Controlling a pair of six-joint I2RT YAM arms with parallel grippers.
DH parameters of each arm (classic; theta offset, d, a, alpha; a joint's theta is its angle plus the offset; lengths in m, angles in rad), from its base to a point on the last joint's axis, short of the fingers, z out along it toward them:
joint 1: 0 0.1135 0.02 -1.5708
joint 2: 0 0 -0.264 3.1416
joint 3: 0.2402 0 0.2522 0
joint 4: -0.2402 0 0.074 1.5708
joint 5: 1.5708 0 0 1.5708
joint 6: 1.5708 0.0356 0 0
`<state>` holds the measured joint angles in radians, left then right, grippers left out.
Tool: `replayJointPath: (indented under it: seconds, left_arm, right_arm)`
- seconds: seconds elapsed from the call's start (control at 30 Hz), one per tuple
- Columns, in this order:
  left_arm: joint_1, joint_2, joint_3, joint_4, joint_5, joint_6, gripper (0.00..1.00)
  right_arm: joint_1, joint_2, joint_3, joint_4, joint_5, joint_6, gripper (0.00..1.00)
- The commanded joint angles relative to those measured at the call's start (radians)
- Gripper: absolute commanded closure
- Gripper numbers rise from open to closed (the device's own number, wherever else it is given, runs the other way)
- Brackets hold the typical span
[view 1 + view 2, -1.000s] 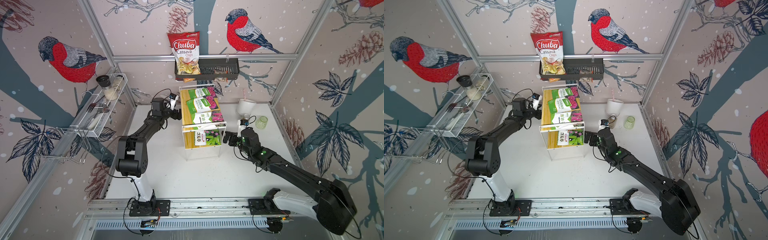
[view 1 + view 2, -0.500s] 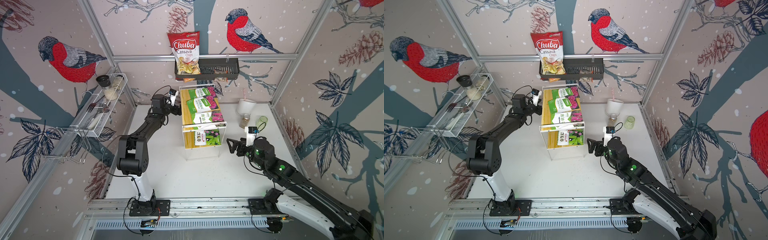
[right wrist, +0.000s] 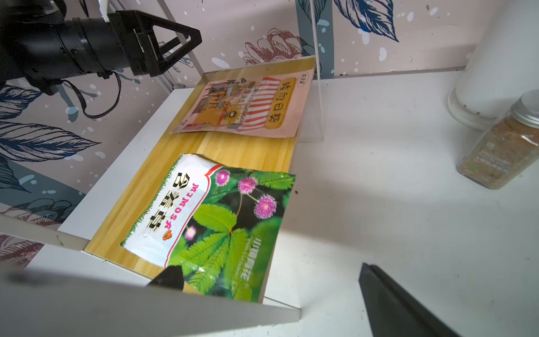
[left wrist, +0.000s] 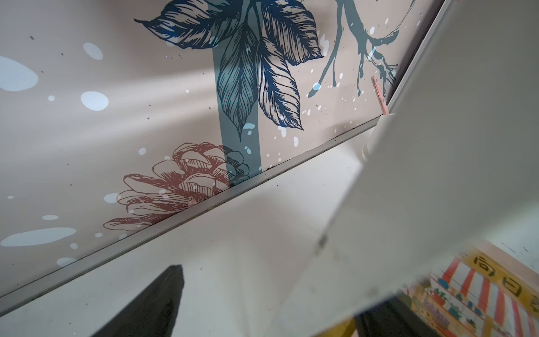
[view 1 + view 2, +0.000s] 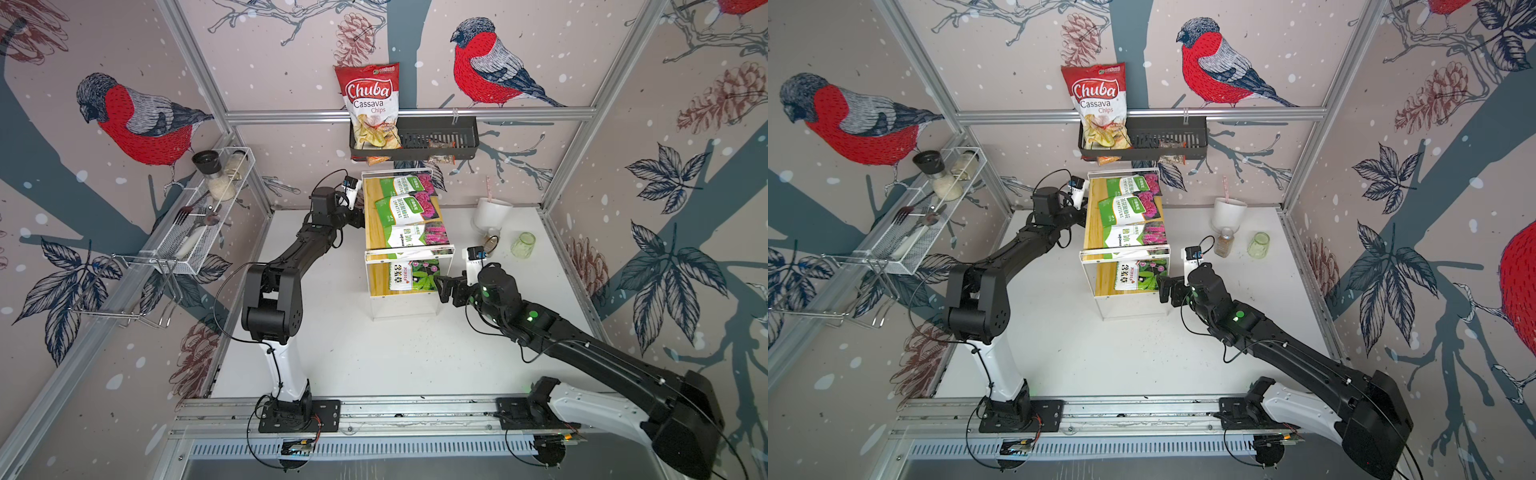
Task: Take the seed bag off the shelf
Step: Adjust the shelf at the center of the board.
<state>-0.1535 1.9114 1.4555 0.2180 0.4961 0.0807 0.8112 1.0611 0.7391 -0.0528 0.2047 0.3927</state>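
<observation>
Here, a small two-tier shelf of yellow pine boards with thin white side panels [image 5: 372, 216] is standing on the white table [image 5: 374, 353], towards the back wall; three green-and-white seed packets with pink flowers [image 5: 409, 208] are lying on its upper board. On the lower board a glossy seed bag printed with green leaves and pink puffball flowers [image 3: 221, 216] is lying flat near the front edge; a pink striped packet [image 3: 248, 105] is lying farther back on the same board. The black right gripper [image 5: 445, 289] is hovering at the right side of the lower tier, just beside the leafy bag; its jaws are standing wide apart and gripping nothing; one dark fingertip [image 3: 170, 277] is showing at the bag's near corner. The left gripper [image 5: 356, 219] is waiting against the shelf's left panel, jaws likewise apart and empty. To my eye the reach is under way and the grasp is not yet made; the next move is calling for turning the light shelf itself, with the thin bag still lying on the lower board.
</observation>
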Motion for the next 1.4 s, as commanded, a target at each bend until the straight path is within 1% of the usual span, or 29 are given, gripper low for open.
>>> replayJointPath:
  seconds: [0.0,0.07,0.23,0.53,0.8,0.9,1.0,1.1,1.2,1.3,1.37]
  left_arm:
    - [-0.017,0.003,0.007,0.044,0.016,-0.005,0.1]
    - [-0.025,0.0,0.006,0.034,0.012,-0.008,0.11]
    - [-0.032,-0.026,-0.014,-0.028,-0.008,-0.027,0.11]
    - [-0.042,-0.146,-0.171,-0.039,-0.075,-0.045,0.11]
    - [-0.059,-0.308,-0.33,-0.027,-0.106,-0.086,0.11]
    - [-0.074,-0.365,-0.362,-0.033,-0.108,-0.093,0.11]
    - [-0.08,-0.406,-0.373,-0.046,-0.107,-0.058,0.09]
    - [-0.077,-0.389,-0.348,-0.051,-0.119,0.022,0.07]
    - [-0.075,-0.311,-0.279,-0.073,-0.088,0.087,0.07]
    - [-0.075,-0.237,-0.223,-0.062,-0.07,0.099,0.07]
    - [-0.074,-0.204,-0.216,-0.01,-0.069,0.084,0.07]
  right_arm:
    - [-0.002,0.011,0.011,0.034,0.034,-0.013,0.0]
    - [-0.014,-0.002,-0.017,0.044,0.059,0.003,0.0]
    - [-0.078,-0.062,-0.071,0.045,0.063,0.012,0.0]
    - [-0.229,-0.118,-0.08,0.002,-0.007,-0.033,0.0]
    - [-0.359,-0.116,-0.061,-0.022,-0.092,-0.1,0.0]
    - [-0.4,-0.118,-0.048,-0.031,-0.14,-0.111,0.0]
    - [-0.426,-0.12,-0.051,-0.034,-0.178,-0.107,0.0]
    - [-0.432,-0.119,-0.065,-0.03,-0.201,-0.098,0.0]
    - [-0.432,-0.115,-0.076,-0.031,-0.205,-0.087,0.0]
    - [-0.432,-0.116,-0.079,-0.037,-0.205,-0.083,0.0]
    - [-0.432,-0.117,-0.077,-0.043,-0.208,-0.082,0.0]
